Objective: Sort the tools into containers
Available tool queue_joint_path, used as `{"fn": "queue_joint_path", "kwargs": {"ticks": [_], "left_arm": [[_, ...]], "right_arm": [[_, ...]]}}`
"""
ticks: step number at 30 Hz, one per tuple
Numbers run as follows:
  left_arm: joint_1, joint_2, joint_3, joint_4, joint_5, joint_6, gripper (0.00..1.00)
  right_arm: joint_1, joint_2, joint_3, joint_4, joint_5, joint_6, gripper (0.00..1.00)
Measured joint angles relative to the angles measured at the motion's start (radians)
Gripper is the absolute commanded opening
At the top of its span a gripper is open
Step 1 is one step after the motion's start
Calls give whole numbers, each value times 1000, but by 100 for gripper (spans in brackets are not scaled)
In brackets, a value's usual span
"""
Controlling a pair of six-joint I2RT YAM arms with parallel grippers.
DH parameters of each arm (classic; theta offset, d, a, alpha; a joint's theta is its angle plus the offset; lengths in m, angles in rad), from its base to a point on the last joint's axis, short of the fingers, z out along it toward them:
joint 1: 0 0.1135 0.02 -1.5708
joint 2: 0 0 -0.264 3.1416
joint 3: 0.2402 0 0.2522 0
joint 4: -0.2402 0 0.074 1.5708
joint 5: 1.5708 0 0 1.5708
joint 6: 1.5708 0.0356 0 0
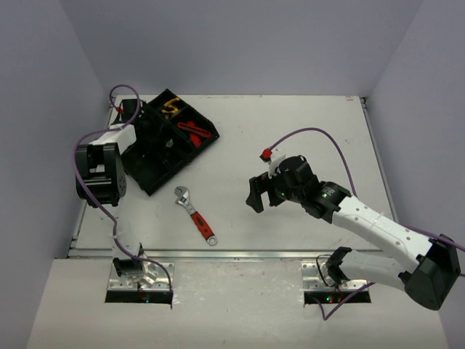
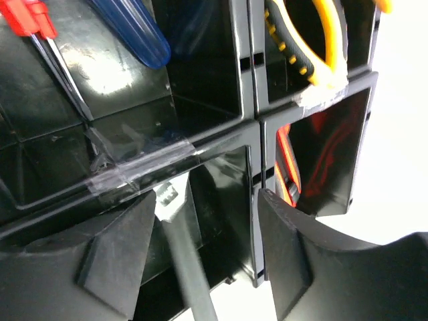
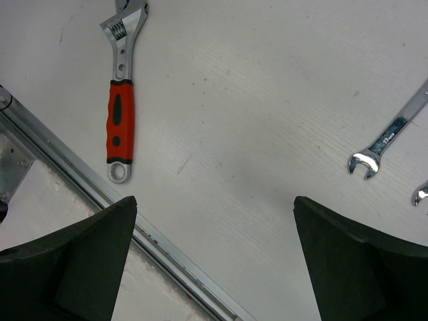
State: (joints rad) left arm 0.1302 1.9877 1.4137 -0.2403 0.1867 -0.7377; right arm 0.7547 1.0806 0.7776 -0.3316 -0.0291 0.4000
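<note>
Two grippers are in view, and both stand with their fingers spread.

The left gripper (image 2: 200, 267) hangs over the black tray (image 1: 154, 182), low above a near compartment. A blurred silver shaft (image 2: 192, 274) runs down between its fingers (image 2: 114, 261), close against the left one in the wrist view. Contact with that finger cannot be determined, and the opposite finger stands clear of the shaft. Beyond the fingers and to the left, a red-handled screwdriver (image 2: 28, 17) and a blue screwdriver handle (image 2: 134, 33) lie in one compartment. Beyond and to the right, across the central divider, yellow-handled pliers (image 2: 314, 40) occupy the far compartment. A red tool (image 2: 286, 167) lies in the compartment just ahead of the right finger.

The right gripper (image 3: 214, 261) hovers over the white table (image 3: 254, 100), holding nothing. Ahead of it and to the left lies an adjustable wrench (image 3: 120, 114), its red handle toward the gripper and its head away. A metal rail (image 3: 67, 170) passes just beside the wrench's ring end. Ahead and to the right lies a silver spanner (image 3: 388, 140), open end toward the gripper. A second spanner (image 3: 421, 194) shows only at the frame edge.
</note>
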Motion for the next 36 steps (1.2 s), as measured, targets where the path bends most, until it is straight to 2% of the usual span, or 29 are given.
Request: {"fn": "queue_joint_path", "kwargs": {"ticks": [8,10,11,15,21,24,28,31,33,36], "left_arm": [[0,-57,-5,-25,27,0,74],[0,-113,-8,-32,44,-2,96],[0,-144,-9,-33,53,-2,100],[-4,-384,-98,-16,69,8,100],[-4,-933,-354,17,44,66,100],[-4,-1109,-453,-39,26,122,100],[-6,-1247,-498,-162,-70,206,100],[-6,-1352,-572,-218,-159,250,100],[-6,-1431,-650,-239,-204,266,100],[-10,-1502,-702,-298,-246,277,100]], "right_arm": [[0,34,0,12,-28,0,99],[0,52,2,14,-37,0,99],[0,63,3,14,-43,0,99],[29,172,70,-28,-5,33,99],[194,408,232,-86,134,91,99],[259,524,327,-117,192,105,99],[297,686,466,-143,232,117,97],[312,826,597,-163,236,116,90],[319,942,717,-196,235,112,81],[331,1086,857,-219,235,96,76]]}}
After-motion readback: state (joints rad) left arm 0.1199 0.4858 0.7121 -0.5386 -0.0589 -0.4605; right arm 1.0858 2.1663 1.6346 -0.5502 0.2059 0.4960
